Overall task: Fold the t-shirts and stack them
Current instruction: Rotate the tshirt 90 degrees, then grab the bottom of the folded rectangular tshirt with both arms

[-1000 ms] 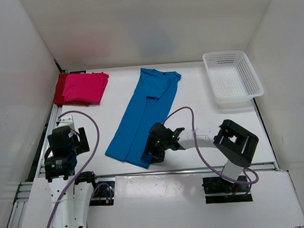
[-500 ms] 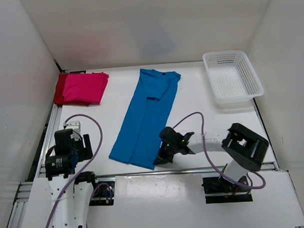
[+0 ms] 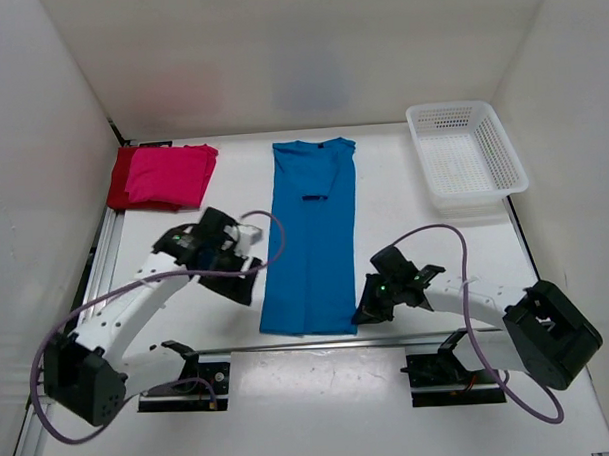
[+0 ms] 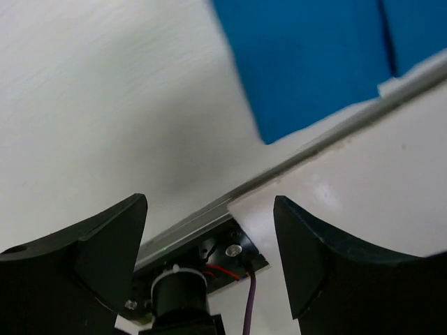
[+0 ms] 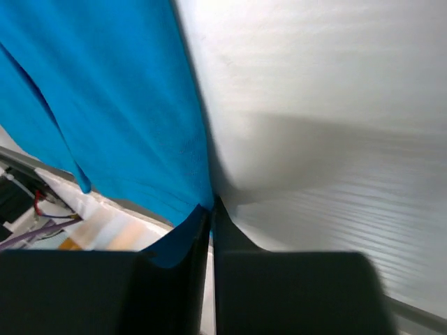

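While flat, blue t-shirt long, narrow

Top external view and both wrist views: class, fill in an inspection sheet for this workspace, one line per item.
Surface: white table, flat.
Job's things: blue t-shirt spread as a long strip mid-table; pink t-shirt folded on dark red t-shirt, far left.
Clutter: white mesh basket, far right.
Hands: left hand open, beside the blue t-shirt; right hand shut on its near right edge.
Cables: purple cables looping along both arms.
Surroundings: white walls.
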{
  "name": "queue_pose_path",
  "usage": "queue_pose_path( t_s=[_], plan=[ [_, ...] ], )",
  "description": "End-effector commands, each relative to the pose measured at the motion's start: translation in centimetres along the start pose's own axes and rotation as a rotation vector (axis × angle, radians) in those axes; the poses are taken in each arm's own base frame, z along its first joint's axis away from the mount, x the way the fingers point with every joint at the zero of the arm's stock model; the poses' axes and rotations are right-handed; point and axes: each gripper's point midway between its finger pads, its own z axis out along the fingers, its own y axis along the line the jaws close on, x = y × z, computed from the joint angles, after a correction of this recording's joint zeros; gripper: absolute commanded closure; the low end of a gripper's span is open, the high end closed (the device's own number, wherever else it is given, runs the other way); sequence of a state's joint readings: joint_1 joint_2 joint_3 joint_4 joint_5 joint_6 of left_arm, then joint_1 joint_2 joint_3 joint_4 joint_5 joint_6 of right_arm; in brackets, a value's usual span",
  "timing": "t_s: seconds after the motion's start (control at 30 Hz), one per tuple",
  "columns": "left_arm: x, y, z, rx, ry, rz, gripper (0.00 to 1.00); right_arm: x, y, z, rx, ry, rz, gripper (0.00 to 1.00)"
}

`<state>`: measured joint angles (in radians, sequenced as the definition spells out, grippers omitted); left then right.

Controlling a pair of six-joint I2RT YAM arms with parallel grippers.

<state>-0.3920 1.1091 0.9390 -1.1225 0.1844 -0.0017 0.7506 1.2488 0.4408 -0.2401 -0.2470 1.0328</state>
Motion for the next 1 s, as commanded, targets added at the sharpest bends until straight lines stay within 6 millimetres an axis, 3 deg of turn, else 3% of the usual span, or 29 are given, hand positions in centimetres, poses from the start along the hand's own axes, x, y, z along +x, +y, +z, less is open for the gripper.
queue_pose_path(
  t_s=[0.0, 0.03, 0.1, 0.23, 0.37, 0.5, 0.57, 0.7, 0.83, 0.97],
  plan=[
    [-1.3, -4.0, 2.4, 0.091, -0.005, 0.176, 0.16, 0.7, -2.4, -0.7, 0.034, 0.045, -0.066, 0.85],
    [-1.5, -3.7, 3.1, 0.060, 0.007, 0.188, 0.16, 0.5, -2.3, -0.9, 0.016, 0.040, -0.083, 0.76],
    [-2.1, -3.8, 4.7, 0.051, 0.028, 0.198, 0.16, 0.1, -1.7, -1.2, -0.010, 0.032, -0.108, 0.71],
    [-0.9, -6.2, 8.0, 0.120, 0.080, 0.280, 0.23, 0.1, -1.0, -1.5, -0.038, 0.037, -0.138, 0.70],
    [0.9, -6.4, 11.1, 0.121, 0.168, 0.303, 0.26, -0.3, -0.4, -1.8, -0.051, 0.026, -0.156, 0.70],
    [1.7, -7.3, 11.5, 0.155, 0.191, 0.320, 0.26, 0.4, -0.2, -1.9, -0.057, 0.044, -0.160, 0.70],
    [2.9, -7.0, 11.9, 0.143, 0.227, 0.327, 0.26, 0.2, 0.4, -2.1, -0.067, 0.030, -0.178, 0.70],
    [3.0, -6.7, 12.4, 0.126, 0.247, 0.325, 0.26, 0.6, 0.9, -2.0, -0.067, 0.031, -0.183, 0.69],
    [3.8, -8.1, 12.1, 0.190, 0.304, 0.326, 0.38, 0.7, 1.2, -2.0, -0.067, 0.037, -0.193, 0.64],
    [4.3, -8.6, 11.8, 0.208, 0.357, 0.323, 0.62, 1.1, 1.1, -1.8, -0.067, 0.044, -0.182, 0.55]
  ],
)
